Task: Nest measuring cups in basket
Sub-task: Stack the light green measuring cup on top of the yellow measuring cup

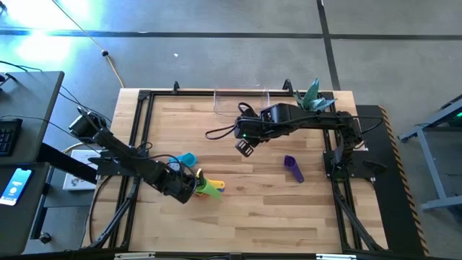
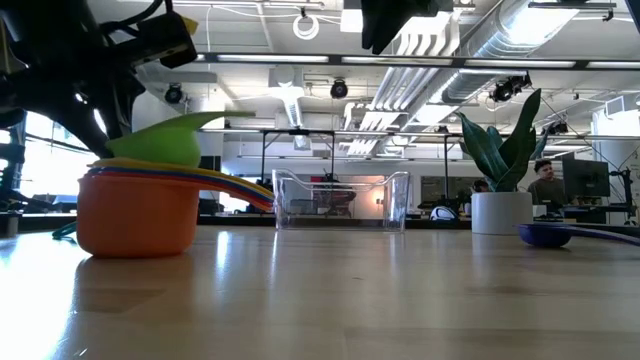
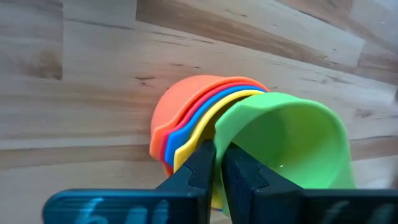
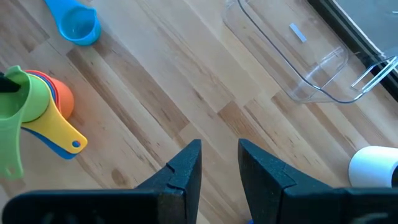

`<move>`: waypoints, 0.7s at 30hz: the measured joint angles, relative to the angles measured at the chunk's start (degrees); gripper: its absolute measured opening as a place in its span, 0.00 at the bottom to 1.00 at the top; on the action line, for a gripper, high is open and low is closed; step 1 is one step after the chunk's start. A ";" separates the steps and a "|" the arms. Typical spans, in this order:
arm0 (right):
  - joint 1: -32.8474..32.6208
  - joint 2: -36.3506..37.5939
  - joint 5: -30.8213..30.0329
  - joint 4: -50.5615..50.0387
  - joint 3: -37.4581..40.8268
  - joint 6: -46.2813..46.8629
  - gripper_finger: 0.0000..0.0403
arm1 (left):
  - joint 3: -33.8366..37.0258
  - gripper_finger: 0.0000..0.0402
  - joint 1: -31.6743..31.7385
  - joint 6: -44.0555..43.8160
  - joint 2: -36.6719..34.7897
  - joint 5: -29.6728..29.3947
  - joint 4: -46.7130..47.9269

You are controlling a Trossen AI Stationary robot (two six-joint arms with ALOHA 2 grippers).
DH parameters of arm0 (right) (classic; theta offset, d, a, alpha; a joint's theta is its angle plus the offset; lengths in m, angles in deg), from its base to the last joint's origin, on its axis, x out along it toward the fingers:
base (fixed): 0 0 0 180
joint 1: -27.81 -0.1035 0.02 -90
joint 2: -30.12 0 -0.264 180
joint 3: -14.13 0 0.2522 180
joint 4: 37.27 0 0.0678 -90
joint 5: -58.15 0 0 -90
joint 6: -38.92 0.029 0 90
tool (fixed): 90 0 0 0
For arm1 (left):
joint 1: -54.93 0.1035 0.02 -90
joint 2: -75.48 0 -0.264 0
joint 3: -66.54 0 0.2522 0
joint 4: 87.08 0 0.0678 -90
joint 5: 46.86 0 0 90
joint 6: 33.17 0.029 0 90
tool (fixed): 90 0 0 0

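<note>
An orange, red, blue and yellow measuring cup stand nested in a stack (image 1: 203, 189) (image 2: 138, 212) on the table left of centre. A green cup (image 3: 286, 140) (image 2: 160, 145) sits tilted on top of the stack, and my left gripper (image 1: 193, 182) (image 3: 219, 149) is shut on it. A teal cup (image 1: 187, 159) (image 4: 78, 25) lies just behind the stack. A purple cup (image 1: 292, 167) (image 2: 545, 235) lies right of centre. The clear basket (image 1: 242, 102) (image 2: 340, 200) stands at the far edge. My right gripper (image 1: 245, 146) (image 4: 219, 158) hovers open over the table's middle. My left gripper pinches the green cup's wall at the rim (image 3: 219, 134), on the side away from its handle. One finger (image 3: 245, 171) is inside the bowl and one finger (image 3: 198, 165) outside. The fingers slant down from the table's left. The cup is tilted, its bottom in the stack's top cup.
A white pot with a green plant (image 1: 314, 97) (image 2: 500, 210) stands at the far right corner beside the basket. A black frame (image 1: 144, 97) runs along the table's edges. Bare wood lies between the stack and the basket.
</note>
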State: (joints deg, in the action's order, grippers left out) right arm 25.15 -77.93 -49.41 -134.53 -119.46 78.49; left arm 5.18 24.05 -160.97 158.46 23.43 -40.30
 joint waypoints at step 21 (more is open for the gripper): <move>0.00 0.00 0.00 0.10 0.00 -1.07 0.24 | -0.02 0.23 0.92 3.64 -0.71 2.74 -0.21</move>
State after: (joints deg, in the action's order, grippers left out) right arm 25.15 -77.93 -49.41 -134.43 -119.46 77.42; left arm 5.16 24.97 -157.34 157.75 26.16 -40.51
